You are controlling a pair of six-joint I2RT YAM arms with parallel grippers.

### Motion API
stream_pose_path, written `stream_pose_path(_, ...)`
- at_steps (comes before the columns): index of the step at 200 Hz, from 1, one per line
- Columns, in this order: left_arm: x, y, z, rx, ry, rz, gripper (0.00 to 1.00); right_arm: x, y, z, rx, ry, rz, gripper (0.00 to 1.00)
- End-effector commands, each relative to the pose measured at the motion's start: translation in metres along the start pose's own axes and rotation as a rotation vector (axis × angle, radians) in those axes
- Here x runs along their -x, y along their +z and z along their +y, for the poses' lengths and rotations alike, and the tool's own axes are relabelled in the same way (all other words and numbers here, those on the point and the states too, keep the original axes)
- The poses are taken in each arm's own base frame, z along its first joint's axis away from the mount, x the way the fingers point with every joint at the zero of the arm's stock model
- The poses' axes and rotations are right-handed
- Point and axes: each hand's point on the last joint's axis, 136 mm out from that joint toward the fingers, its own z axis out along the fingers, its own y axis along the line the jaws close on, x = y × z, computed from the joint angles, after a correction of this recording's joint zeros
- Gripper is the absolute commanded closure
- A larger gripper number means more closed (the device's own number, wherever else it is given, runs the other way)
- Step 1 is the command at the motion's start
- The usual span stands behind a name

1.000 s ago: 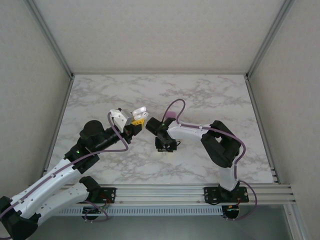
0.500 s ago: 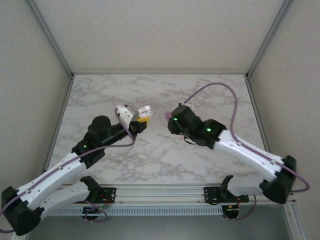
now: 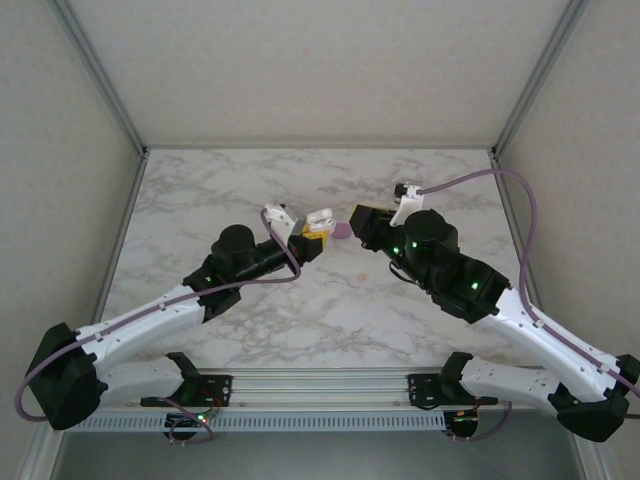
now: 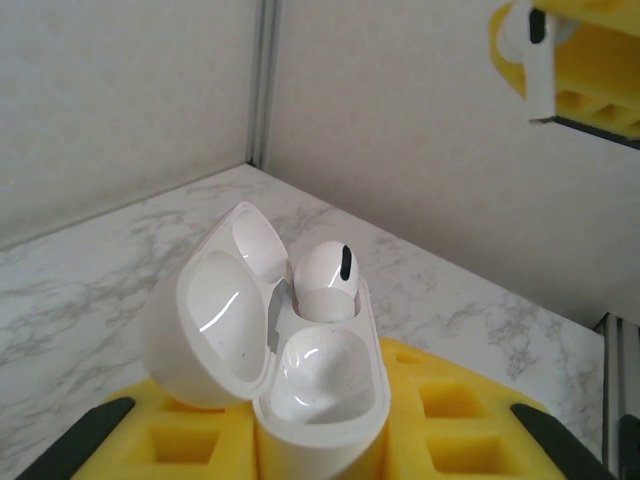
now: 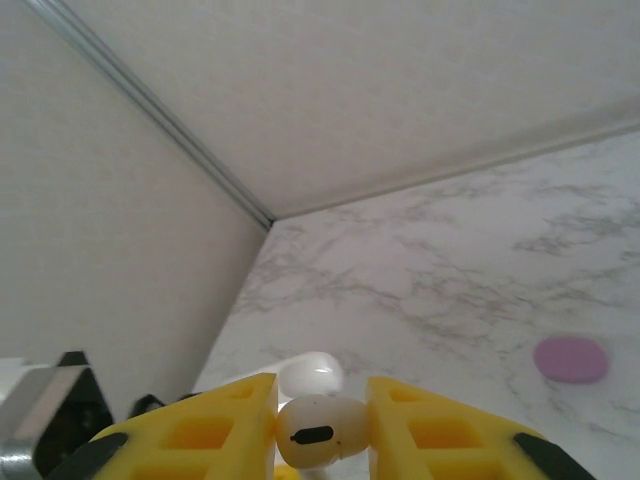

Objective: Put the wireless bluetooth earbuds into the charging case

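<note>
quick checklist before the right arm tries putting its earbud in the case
1. Lid open: ok.
2. Left end effector clamped on case: ok.
3. Free socket empty: ok. The seated earbud fills the other one.
4. Right end effector gripping held earbud: ok.
5. Held earbud lined up with the free socket: not yet.

Open case (image 4: 322, 395) w/ 1 earbud (image 4: 326, 281)
</note>
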Motion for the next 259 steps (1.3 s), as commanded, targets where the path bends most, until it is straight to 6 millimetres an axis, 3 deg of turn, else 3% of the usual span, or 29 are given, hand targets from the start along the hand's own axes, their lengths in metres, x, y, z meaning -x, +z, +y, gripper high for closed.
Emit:
stream_pose_path(1,0.046,0.004,-0.016,-0.039,0.017,-0.156,0.98,0.006,0.005,0.019,0.094,0.027,-0.031,0.72)
stream_pose_path(88,0.05,0.012,-0.027,-0.046,0.045,-0.172,0.98,-0.01,0.02,0.034,0.16,0.026,0.04,0.73)
stream_pose_path(185,0.053,0.012,-0.031,-0.058,0.033,-0.187,0.98,-0.027,0.035,0.034,0.139,-0.014,0.11,0.73)
stream_pose_path(259,0.062,0.009,-0.024,-0.02,0.003,-0.218,0.98,-0.04,0.034,0.031,0.129,-0.075,0.156,0.73)
